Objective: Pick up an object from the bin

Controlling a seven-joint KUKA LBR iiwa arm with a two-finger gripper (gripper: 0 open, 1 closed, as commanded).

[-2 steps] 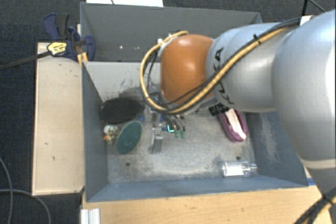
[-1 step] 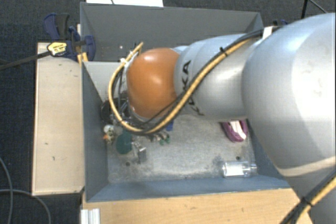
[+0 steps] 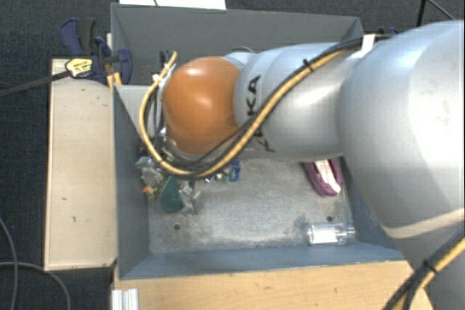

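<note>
My gripper [image 3: 166,172] hangs low in the bin's left part, just under the arm's orange cover, which hides most of it. Directly beneath it a small dark green thing [image 3: 172,197] rests on the bin floor near the left wall; the gripper's metal parts stand close on both sides of it. A small blue thing [image 3: 232,173] peeks out from under the arm a little to the right.
A purple and pink thing [image 3: 325,178] lies at the right, partly under the arm. A clear little bottle [image 3: 330,234] lies near the front right corner. The arm spans the bin from the right and covers its back half.
</note>
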